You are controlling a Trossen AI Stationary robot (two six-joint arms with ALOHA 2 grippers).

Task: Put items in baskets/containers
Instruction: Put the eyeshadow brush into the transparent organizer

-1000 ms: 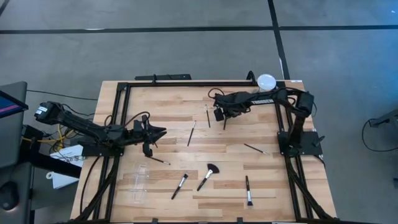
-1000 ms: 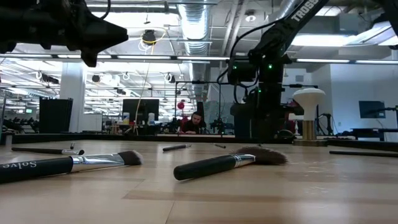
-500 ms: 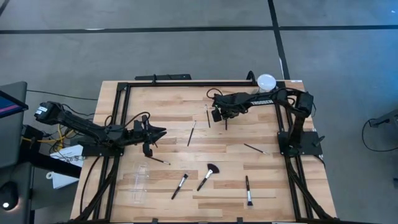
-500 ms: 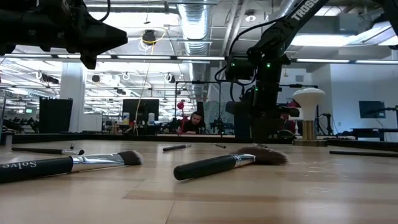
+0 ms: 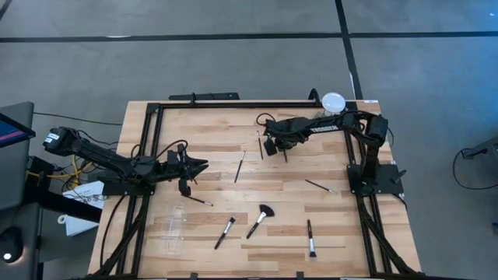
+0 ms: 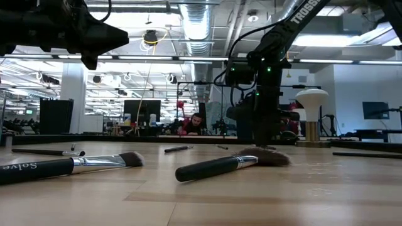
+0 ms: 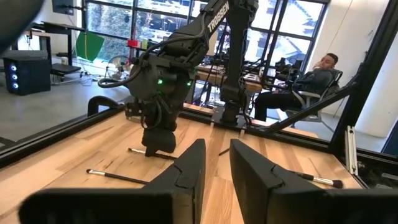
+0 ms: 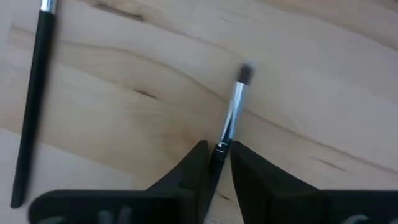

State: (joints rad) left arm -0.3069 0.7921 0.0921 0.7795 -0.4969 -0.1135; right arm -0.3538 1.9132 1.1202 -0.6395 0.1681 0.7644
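Observation:
Several slim dark-handled brushes lie flat on the wooden table, among them a fan brush (image 5: 260, 221) and a thick brush (image 6: 69, 164). My right gripper (image 8: 219, 158) points down at the table's far side, closing on a small silver-ferruled brush (image 8: 235, 106). A long thin brush (image 8: 31, 106) lies beside it. My left gripper (image 7: 217, 168) hovers level at the left (image 5: 204, 165), narrowly open and with nothing between its fingers. The clear tray (image 5: 175, 225) lies faintly visible at the near left. My right gripper is closing on the small brush's dark handle (image 8: 221, 148), just behind the silver ferrule, between its two fingers. The fingers come from above, pointing down, and lie across the handle. The brush lies flat on the table, its bristle tip (image 8: 247, 73) pointing away from the fingers.
A round white disc on a metal stand (image 5: 333, 101) stands at the far right corner. A black frame (image 5: 233, 103) runs along the table's edges. Loose brushes (image 5: 240, 166) (image 5: 310, 238) (image 5: 320, 186) are scattered across the middle and near side. A person sits in the room beyond (image 6: 198, 122).
My right gripper has sunk a little toward the table and rolled slightly over the small brush at the far side. The brushes lie where they were.

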